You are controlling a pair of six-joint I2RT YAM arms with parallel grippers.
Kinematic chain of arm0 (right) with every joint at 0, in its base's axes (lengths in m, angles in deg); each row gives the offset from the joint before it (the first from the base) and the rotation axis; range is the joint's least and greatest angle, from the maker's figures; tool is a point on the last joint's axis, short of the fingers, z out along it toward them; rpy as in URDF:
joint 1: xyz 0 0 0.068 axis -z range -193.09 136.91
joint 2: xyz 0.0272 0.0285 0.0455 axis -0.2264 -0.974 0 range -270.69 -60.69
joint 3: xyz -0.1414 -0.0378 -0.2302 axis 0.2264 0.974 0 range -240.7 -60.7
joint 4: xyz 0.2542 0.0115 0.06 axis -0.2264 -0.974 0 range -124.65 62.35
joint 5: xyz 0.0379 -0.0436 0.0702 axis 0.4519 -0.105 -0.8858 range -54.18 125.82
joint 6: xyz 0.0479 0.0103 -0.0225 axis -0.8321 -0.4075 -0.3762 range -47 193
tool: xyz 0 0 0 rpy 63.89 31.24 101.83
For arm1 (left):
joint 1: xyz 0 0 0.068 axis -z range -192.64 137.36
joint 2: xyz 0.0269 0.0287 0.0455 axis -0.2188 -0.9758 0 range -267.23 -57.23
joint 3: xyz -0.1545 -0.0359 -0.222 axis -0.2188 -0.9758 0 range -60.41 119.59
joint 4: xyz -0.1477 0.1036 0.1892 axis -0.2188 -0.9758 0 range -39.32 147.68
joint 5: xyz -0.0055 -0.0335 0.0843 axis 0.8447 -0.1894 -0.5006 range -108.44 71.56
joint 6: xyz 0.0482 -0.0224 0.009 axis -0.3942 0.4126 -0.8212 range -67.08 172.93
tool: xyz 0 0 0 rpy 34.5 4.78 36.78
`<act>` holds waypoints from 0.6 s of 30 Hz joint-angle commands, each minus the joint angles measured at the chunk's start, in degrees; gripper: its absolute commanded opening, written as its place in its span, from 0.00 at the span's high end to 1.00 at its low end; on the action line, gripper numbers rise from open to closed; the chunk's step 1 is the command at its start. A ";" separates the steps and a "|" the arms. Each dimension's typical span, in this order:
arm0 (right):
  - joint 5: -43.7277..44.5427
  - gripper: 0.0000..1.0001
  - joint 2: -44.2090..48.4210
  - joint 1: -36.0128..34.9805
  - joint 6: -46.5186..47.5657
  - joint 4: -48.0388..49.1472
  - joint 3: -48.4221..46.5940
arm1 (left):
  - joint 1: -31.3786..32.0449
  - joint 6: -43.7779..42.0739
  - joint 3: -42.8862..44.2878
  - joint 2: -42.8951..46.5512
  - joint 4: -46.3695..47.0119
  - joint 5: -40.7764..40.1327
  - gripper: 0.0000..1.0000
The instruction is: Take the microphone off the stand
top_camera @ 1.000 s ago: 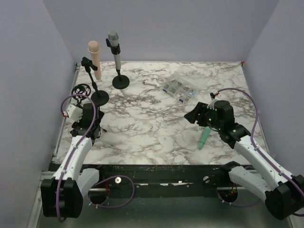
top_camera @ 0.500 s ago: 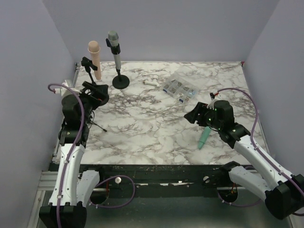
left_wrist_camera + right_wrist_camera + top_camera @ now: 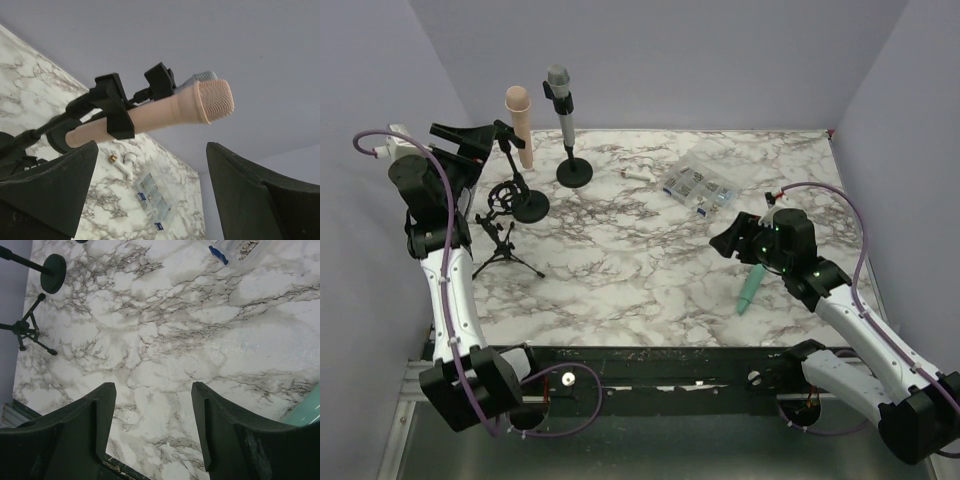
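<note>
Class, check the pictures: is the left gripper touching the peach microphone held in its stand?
Apart. The top external view shows the open left gripper ending short of the peach microphone, with the stand clip between them.

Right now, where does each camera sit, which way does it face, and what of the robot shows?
Top external: above and behind the bases, looking down on the marble table; both arms, left pincer and right pincer, show.
Left wrist: raised at far left, facing roughly level at the peach microphone clipped in its stand; own fingers frame the bottom.
Right wrist: above the right side, facing down at the table; own fingers show.
Shared: top external and right wrist both show the small tripod.
</note>
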 commanded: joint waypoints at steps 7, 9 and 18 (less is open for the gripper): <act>2.08 0.31 -0.17 0.18 0.89 -1.58 -2.50 | -3.64 3.96 10.78 -15.25 5.85 10.74 0.15; 1.98 0.31 -0.20 0.18 0.70 -1.63 -2.55 | -3.63 3.52 11.75 -16.65 5.31 10.02 0.16; 2.26 0.31 0.86 0.18 0.25 -2.47 -2.57 | -3.34 0.95 13.72 -20.95 3.08 6.41 0.21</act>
